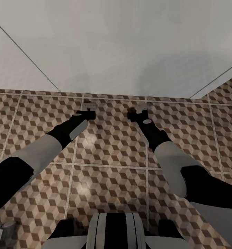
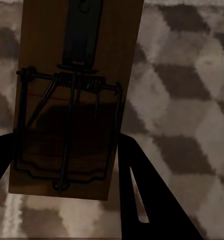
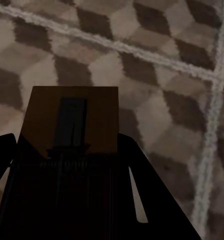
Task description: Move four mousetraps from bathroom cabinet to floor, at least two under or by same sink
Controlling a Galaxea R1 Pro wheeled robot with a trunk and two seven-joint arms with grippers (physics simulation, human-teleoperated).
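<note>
Both arms reach down over the bathroom floor (image 1: pixel 109 155), tiled in a brown and cream cube pattern. My left gripper (image 1: pixel 88 110) is shut on a mousetrap (image 1: pixel 89 103), a brown board with a dark wire spring. In the left wrist view that mousetrap (image 2: pixel 76 75) juts far past the fingers (image 2: pixel 134 175), just above the tiles. My right gripper (image 1: pixel 139 112) is shut on a second mousetrap (image 1: pixel 143 108). The right wrist view shows this mousetrap (image 3: pixel 71 115) deep between the fingers (image 3: pixel 137 175), its near half in shadow. The cabinet is out of view.
A broad white surface (image 1: pixel 112 45) fills the area beyond the grippers, its lower edge meeting the tiles just past them. A small grey and white object (image 1: pixel 3 230) sits at my lower left. My trunk (image 1: pixel 116 231) shows at the bottom.
</note>
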